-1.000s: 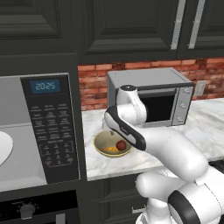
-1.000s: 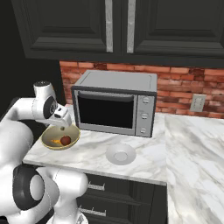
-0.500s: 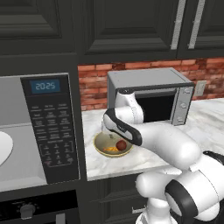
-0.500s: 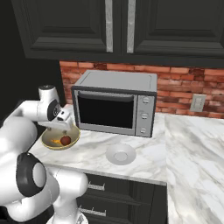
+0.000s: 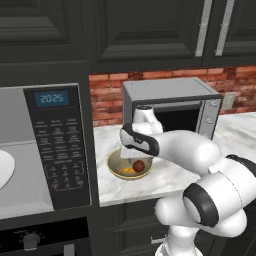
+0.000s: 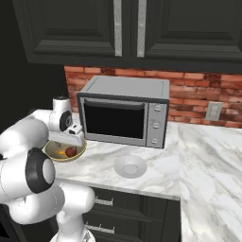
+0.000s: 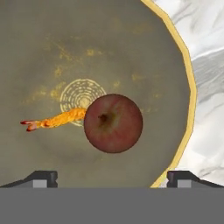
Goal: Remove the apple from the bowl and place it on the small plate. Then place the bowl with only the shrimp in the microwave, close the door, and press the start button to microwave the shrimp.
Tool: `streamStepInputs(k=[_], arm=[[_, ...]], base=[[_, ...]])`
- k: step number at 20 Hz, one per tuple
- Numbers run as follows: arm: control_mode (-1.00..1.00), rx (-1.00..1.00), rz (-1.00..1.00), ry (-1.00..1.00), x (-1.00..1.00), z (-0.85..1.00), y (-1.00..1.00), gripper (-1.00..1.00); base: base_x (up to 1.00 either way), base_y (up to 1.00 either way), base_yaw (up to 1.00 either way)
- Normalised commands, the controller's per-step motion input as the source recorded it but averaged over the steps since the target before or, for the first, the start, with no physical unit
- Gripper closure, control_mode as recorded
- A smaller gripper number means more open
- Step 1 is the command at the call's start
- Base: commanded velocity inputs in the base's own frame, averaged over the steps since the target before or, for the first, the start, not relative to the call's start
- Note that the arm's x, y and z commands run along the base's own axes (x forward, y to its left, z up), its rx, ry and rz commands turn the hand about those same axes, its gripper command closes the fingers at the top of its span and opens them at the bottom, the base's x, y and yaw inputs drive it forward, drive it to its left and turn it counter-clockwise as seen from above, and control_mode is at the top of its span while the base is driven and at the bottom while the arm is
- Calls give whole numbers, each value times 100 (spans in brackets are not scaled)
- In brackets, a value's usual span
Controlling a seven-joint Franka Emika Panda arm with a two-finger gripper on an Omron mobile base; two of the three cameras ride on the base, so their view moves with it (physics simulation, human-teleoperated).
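The olive-yellow bowl (image 7: 109,48) sits on the marble counter (image 5: 165,177) and holds the dark red-brown apple (image 7: 113,123) near its middle. An orange shrimp (image 7: 54,120) lies touching the apple's side. My gripper (image 7: 113,178) hangs open straight above the apple, one fingertip on each side and wide apart, holding nothing. From the base, the bowl (image 5: 129,169) with the apple (image 5: 138,165) lies under my hand. The small white plate (image 6: 130,166) rests to the bowl's right. The built-in microwave (image 5: 57,150) stands open on the left with its white tray (image 5: 3,169) showing; its door is out of view.
A silver toaster oven (image 6: 125,113) with knobs stands right behind the bowl (image 6: 62,152), close to my wrist. A red brick wall (image 6: 198,90) backs the counter. The marble runs on to the right past the plate. The counter's front edge is just before the bowl.
My hand has dropped a little closer to the bowl and the arm's elbow has swung. The bowl, apple and shrimp have stayed put.
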Motion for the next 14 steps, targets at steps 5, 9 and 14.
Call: streamStepInputs(k=[5, 9, 14], arm=[[-100, 0, 0, 1, 12, -13, 2, -100], [-100, -3, 2, 0, 12, -1, 6, -100], [-100, -5, 1, 0, 3, -23, 0, -100]], base=[[0, 0, 0], [0, 0, 0], [0, 0, 0]])
